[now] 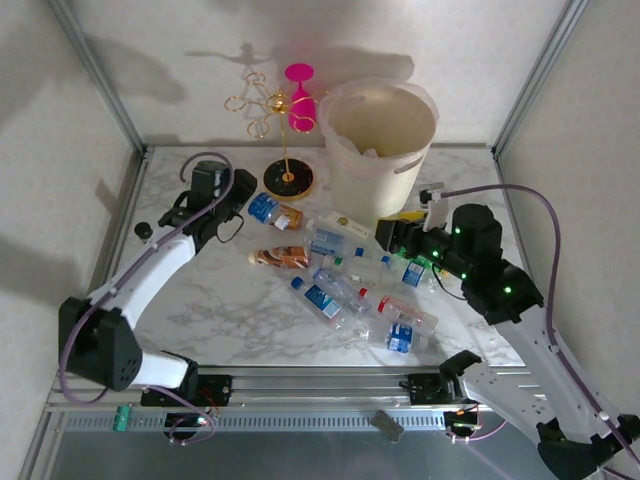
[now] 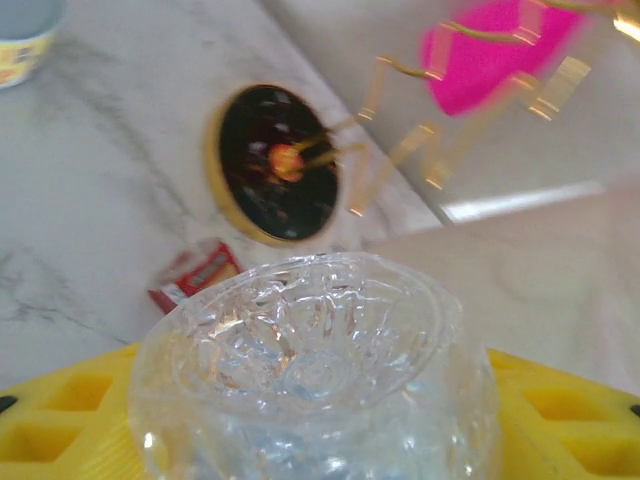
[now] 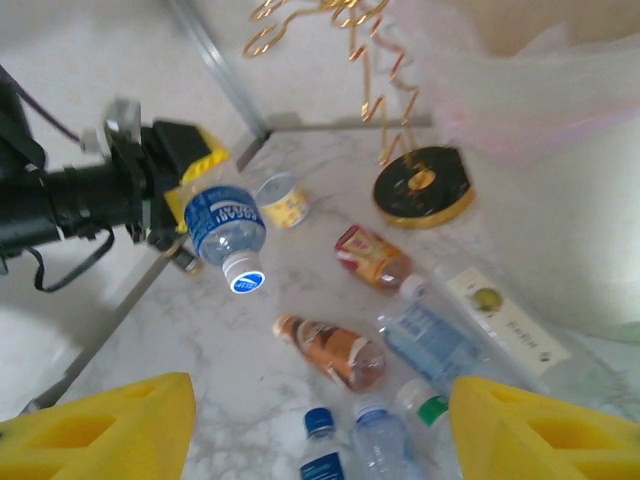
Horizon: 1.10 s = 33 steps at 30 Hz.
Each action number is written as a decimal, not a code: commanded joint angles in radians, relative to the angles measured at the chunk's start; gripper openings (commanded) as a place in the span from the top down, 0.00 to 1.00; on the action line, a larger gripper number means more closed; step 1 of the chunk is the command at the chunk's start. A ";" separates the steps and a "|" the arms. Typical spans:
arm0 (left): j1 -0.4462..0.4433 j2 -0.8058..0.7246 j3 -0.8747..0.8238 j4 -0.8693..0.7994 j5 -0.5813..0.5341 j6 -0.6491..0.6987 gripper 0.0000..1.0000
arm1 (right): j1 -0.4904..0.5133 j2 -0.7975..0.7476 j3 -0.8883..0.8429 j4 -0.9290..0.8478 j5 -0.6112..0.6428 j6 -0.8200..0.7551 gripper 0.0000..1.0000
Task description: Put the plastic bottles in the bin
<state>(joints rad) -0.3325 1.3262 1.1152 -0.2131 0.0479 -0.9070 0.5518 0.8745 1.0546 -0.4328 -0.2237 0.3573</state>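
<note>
My left gripper [image 1: 243, 200] is shut on a clear plastic bottle with a blue label [image 1: 263, 208]. In the left wrist view the bottle's ribbed base [image 2: 310, 350] sits between the yellow fingers [image 2: 60, 410]. From the right wrist it hangs above the table [image 3: 222, 225], cap toward me. Several more bottles lie in a loose heap [image 1: 345, 285], among them a brown one [image 3: 335, 350] and a red-labelled one [image 3: 372, 257]. The cream bin [image 1: 372, 185] stands at the back right. My right gripper [image 1: 392, 235] [image 3: 320, 430] hovers open over the heap, nothing between its fingers.
A gold wire stand with a pink glass [image 1: 285, 110] rises from a black round base [image 1: 289, 178] left of the bin. A short yellow cup [image 3: 283, 200] sits by the left gripper. A tiny dark vial [image 1: 143, 230] lies near the left frame rail.
</note>
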 commanded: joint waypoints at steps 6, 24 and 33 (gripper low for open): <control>-0.137 -0.217 -0.058 0.193 0.232 0.288 0.47 | 0.104 0.129 0.045 0.123 -0.234 0.032 0.25; -0.312 -0.269 -0.064 0.354 0.515 0.394 0.49 | 0.138 0.276 0.051 0.431 -0.606 0.204 0.02; -0.341 -0.267 -0.055 0.357 0.492 0.401 0.51 | 0.186 0.282 0.020 0.522 -0.639 0.252 0.17</control>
<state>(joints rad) -0.6647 1.0725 1.0447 0.0975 0.5354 -0.5251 0.7124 1.1542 1.0870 0.0166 -0.8131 0.5850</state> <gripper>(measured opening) 0.601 0.839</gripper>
